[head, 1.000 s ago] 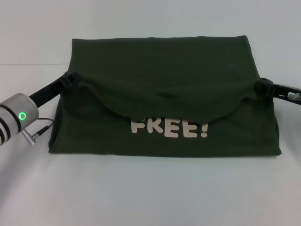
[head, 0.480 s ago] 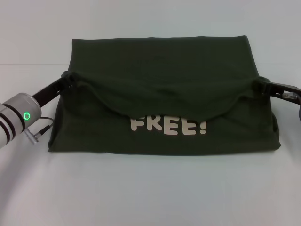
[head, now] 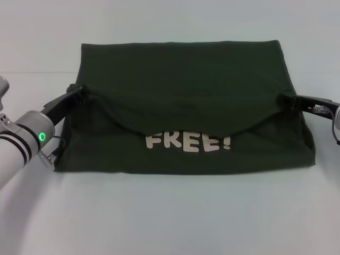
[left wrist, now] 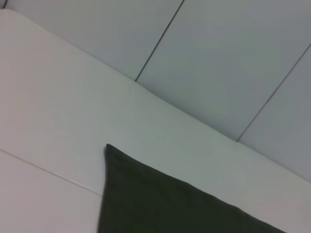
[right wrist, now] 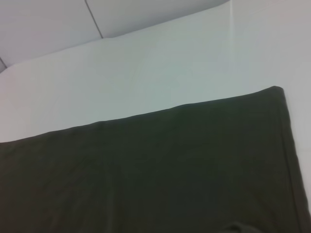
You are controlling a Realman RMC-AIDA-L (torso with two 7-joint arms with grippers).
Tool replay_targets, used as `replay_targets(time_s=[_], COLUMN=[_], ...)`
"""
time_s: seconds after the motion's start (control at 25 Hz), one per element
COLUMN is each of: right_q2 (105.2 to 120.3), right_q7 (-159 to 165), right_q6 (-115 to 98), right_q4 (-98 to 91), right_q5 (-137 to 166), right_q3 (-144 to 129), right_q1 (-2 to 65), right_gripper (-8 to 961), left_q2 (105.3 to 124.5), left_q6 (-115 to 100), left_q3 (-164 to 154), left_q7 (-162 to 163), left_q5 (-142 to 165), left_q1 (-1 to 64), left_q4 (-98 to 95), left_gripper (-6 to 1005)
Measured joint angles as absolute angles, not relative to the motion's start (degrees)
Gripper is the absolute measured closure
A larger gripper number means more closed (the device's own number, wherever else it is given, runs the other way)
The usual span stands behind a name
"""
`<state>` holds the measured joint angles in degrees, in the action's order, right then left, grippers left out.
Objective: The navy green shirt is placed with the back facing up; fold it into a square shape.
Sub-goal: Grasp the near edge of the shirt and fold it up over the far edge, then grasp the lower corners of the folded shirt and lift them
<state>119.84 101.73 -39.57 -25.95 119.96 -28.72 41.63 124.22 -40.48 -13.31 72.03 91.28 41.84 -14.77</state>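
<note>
The navy green shirt (head: pixel 180 69) lies partly folded on the white table, its far part flat and its near part showing cream "FREE!" lettering (head: pixel 188 142). A doubled edge sags between my two grippers. My left gripper (head: pixel 78 90) is shut on the shirt's left edge. My right gripper (head: pixel 287 98) is shut on its right edge. Both hold the fold lifted above the lettering. The shirt also shows in the left wrist view (left wrist: pixel 160 204) and the right wrist view (right wrist: pixel 146 165); neither shows fingers.
The white table (head: pixel 170 212) stretches in front of the shirt and to both sides. A pale wall (head: pixel 170 21) rises behind the shirt's far edge. My left arm's silver wrist with a green light (head: pixel 32 135) is at the left edge.
Both grippers have lowered the lifted edge a little. My left wrist has dropped lower and nearer.
</note>
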Motion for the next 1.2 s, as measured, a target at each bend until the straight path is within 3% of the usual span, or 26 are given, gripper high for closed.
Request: replay_targets(time_s=[0.12,0.24,0.32,0.44,0.64,1.08,1.2], right_q2=[119.83,119.81,119.77,119.65,119.20,118.65,118.63], right_q7=[101.89,101.94,101.99,101.95,101.18,96.66,94.40], right_q6=[-39.38,-39.65,-40.12,-41.37,-46.48,-56.70,-60.04], right_q4=[-25.93,-25.93,-25.93,-25.93,-26.68,-26.81,-26.82], right_q5=[119.95,119.88,119.10,117.60,111.67,103.51,103.50], right_q3=[-28.69,-28.37,-28.28,-28.30,-28.31,-28.31,-28.36], right_q1=[41.42,41.06,40.57,39.80,36.68,31.05,30.11], right_gripper=[763,532,432,282,85,48,49], left_q2=[124.26,124.32,124.32,124.31,124.25,123.95,123.00], left_q6=[-39.83,-39.81,-39.81,-40.06,-40.26,-39.81,-40.62], left_q3=[-13.21,-13.19,-13.14,-13.08,-13.21,-12.62,-13.07], left_q7=[67.78,66.79,66.72,66.71,66.75,67.23,71.09], left_q5=[87.75,87.01,86.89,86.29,85.66,83.35,82.74], left_q1=[41.87,41.78,41.66,41.24,40.15,37.85,36.13], left_q4=[-13.16,-12.69,-12.53,-12.49,-12.32,-13.36,-14.01], left_gripper=[931,802,716,666,664,663,628])
